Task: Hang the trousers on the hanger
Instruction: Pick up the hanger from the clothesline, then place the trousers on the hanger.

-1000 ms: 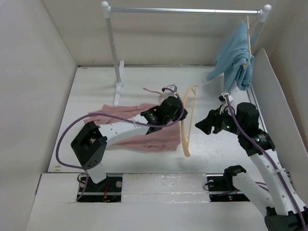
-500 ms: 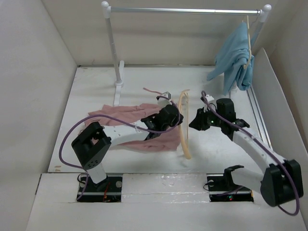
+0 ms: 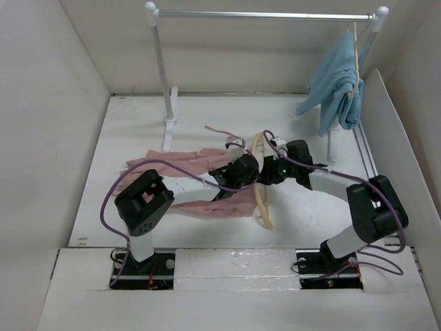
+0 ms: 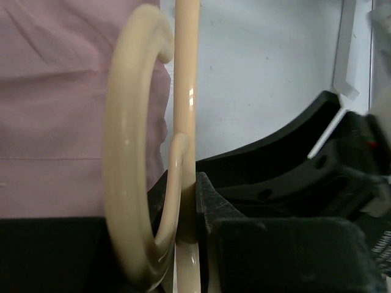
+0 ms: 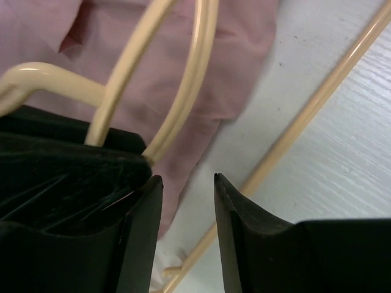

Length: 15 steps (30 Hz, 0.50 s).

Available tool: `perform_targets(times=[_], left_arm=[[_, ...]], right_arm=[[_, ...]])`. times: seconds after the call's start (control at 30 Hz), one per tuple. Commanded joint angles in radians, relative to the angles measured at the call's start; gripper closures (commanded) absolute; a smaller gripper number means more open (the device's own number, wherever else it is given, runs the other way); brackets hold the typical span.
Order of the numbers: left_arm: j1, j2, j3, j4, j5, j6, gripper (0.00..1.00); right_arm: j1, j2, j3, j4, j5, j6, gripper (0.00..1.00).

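Note:
The dusty-pink trousers [image 3: 180, 162] lie spread on the table, partly under my left arm; they also show in the left wrist view [image 4: 55, 91] and the right wrist view [image 5: 201, 55]. My left gripper [image 3: 249, 172] is shut on the pale tan plastic hanger [image 3: 260, 200] and holds it on edge over the trousers' right end. In the left wrist view the hanger [image 4: 183, 91] sits pinched between the jaws. My right gripper [image 3: 267, 174] is open and empty, close against the hanger from the right. In the right wrist view the hanger's bars [image 5: 189, 79] lie just beyond its fingertips.
A white clothes rail [image 3: 265, 14] stands at the back on a post [image 3: 164, 83]. A light-blue garment [image 3: 337, 79] hangs on another hanger at the rail's right end. White walls enclose the table on the left, back and right.
My right arm has swung left and stretched out, bringing its open gripper up to the hanger. The left gripper and hanger shifted slightly left and down.

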Motion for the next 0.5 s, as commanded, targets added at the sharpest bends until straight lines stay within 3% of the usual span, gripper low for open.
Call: perform_targets(times=[0.0, 0.17, 0.27, 0.33, 0.37, 0.47], left_arm=[[0.004, 0.008, -0.015, 0.000, -0.007, -0.004, 1.00], [0.027, 0.007, -0.021, -0.006, 0.007, -0.002, 1.00], [0.027, 0.007, -0.016, -0.013, 0.000, 0.007, 1.00], [0.027, 0.005, -0.018, -0.014, 0.003, 0.007, 1.00], [0.027, 0.007, -0.024, -0.013, 0.003, 0.007, 1.00], [0.027, 0.005, -0.027, -0.026, -0.004, 0.010, 1.00]], right_arm=[[0.033, 0.061, 0.035, 0.138, 0.004, 0.034, 0.55], [0.063, 0.132, 0.008, 0.243, -0.009, 0.088, 0.40], [0.073, 0.152, -0.006, 0.296, -0.027, 0.128, 0.39], [0.083, 0.161, -0.018, 0.319, -0.021, 0.148, 0.53], [0.083, 0.167, -0.021, 0.322, -0.018, 0.152, 0.68], [0.083, 0.177, -0.041, 0.363, -0.027, 0.178, 0.85]])
